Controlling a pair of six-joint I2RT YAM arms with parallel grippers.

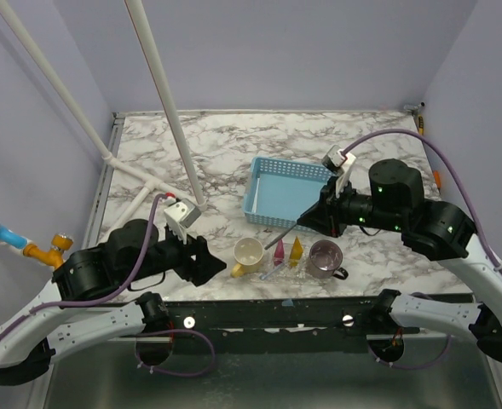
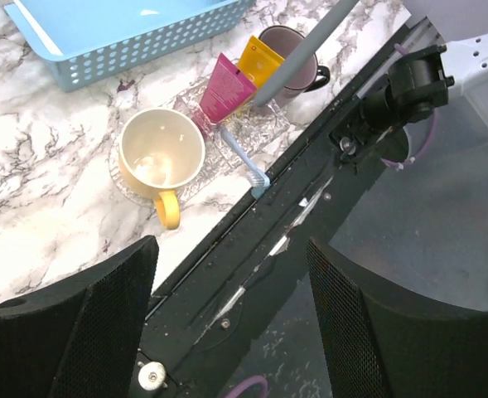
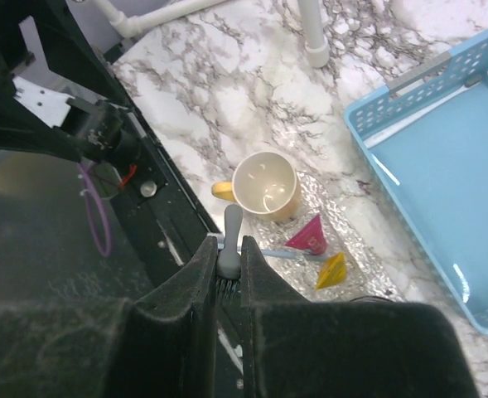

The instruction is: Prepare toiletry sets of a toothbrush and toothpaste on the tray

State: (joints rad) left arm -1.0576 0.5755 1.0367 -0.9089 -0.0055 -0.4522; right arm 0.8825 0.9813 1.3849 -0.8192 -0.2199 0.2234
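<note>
In the right pincer (image 3: 229, 264), clamped tight, sits the grey brush (image 3: 232, 236); left pincer (image 2: 231, 245) spread.

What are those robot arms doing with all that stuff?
They are sorting toothbrushes and toothpaste. The right gripper pinches the grey brush, holding it slanted over the tubes. The left gripper is open and holds nothing, near the table's front edge. The pink tube, yellow tube and blue brush lie between the yellow mug and the purple mug. The blue basket is empty.
</note>
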